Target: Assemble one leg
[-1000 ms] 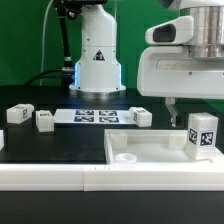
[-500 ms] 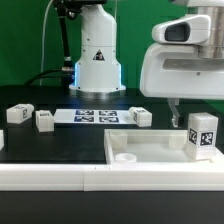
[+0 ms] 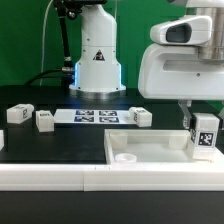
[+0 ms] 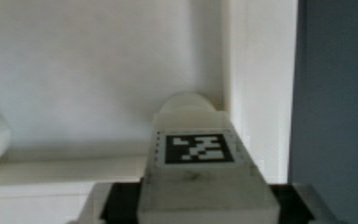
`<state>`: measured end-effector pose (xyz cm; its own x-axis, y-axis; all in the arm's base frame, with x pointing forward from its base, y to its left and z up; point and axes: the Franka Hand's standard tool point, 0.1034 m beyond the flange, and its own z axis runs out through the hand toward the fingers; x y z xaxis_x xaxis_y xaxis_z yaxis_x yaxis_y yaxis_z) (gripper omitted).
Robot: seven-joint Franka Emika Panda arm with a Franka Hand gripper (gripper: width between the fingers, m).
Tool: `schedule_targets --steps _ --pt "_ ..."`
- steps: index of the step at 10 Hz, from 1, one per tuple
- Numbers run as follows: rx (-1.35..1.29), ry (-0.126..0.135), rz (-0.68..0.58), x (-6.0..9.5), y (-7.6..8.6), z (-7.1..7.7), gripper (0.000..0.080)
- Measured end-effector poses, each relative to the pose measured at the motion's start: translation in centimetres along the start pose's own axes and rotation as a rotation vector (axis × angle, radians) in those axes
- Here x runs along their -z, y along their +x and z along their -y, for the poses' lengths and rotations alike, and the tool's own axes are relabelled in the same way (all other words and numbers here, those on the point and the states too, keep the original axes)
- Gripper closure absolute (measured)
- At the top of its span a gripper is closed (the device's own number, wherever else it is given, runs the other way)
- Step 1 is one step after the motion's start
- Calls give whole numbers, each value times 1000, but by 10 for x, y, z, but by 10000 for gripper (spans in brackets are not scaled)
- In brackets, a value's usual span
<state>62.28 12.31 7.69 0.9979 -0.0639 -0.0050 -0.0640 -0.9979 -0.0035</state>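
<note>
My gripper point(image 3: 200, 120) is shut on a leg point(image 3: 205, 135), a small white post with a black-and-white tag. It holds the leg upright over the corner of the large white panel point(image 3: 150, 146) at the exterior view's right. In the wrist view the leg point(image 4: 197, 150) stands between the dark fingers point(image 4: 123, 205) of the gripper point(image 4: 202, 208), with the panel's white surface point(image 4: 87, 90) behind it. A round socket point(image 3: 125, 157) shows in the panel's near corner at the exterior view's left.
Three more white tagged legs lie on the black table: one point(image 3: 18, 114), one point(image 3: 44, 120) and one point(image 3: 140, 116). The marker board point(image 3: 95, 116) lies between them. The robot base point(image 3: 97, 60) stands behind. A white rim point(image 3: 60, 178) runs along the front.
The gripper has turned slightly and closed on the leg. The loose legs have not moved.
</note>
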Motion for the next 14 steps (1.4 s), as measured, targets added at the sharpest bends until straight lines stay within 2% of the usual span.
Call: schedule_targets --steps 2,3,4,8,11,13,14 --pt "-34 3 1 0 0 0 511" --pt "-217 21 6 0 0 -1 511" --pt "-385 24 6 0 0 0 511" --pt "-790 19 -4 -2 -1 2 509" --pt "-1205 19 0 -1 -2 3 509" --pt "-1258 37 15 -1 -1 1 509" --pt "-1249 37 16 -1 -1 2 508"
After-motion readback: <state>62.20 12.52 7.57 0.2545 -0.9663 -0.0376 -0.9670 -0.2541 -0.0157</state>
